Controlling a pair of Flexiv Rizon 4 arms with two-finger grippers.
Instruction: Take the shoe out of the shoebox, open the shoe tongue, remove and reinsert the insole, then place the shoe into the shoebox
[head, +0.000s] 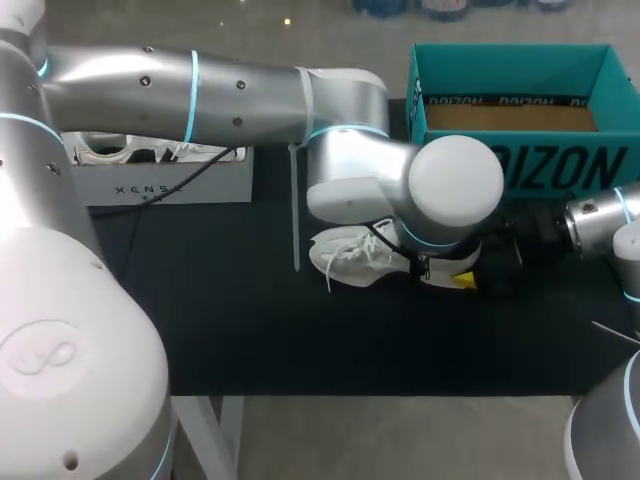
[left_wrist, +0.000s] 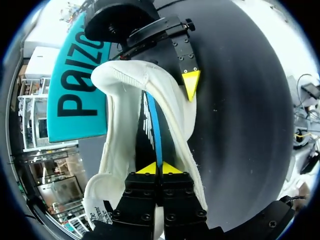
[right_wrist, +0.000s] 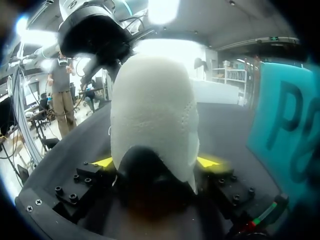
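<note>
A white shoe (head: 345, 255) lies on the black mat in front of the teal shoebox (head: 560, 165), toe to the left. My left gripper (left_wrist: 160, 169) reaches down into the shoe's mouth (left_wrist: 125, 90), its yellow tips pressed together on the thin blue-edged insole (left_wrist: 152, 125). My right gripper (right_wrist: 157, 162) stands wide at the heel (right_wrist: 150, 100), one yellow tip against each side of it. One fingertip (left_wrist: 191, 82) of the right gripper shows on the heel's side in the left wrist view. In the head view my left wrist hides the shoe's opening.
A white box (head: 165, 175) holding another white shoe stands at the back left. A white strap (head: 295, 210) hangs from my left arm beside the shoe. The shoebox (left_wrist: 75, 95) stands open close behind the shoe. Bare black mat (head: 250, 330) lies in front.
</note>
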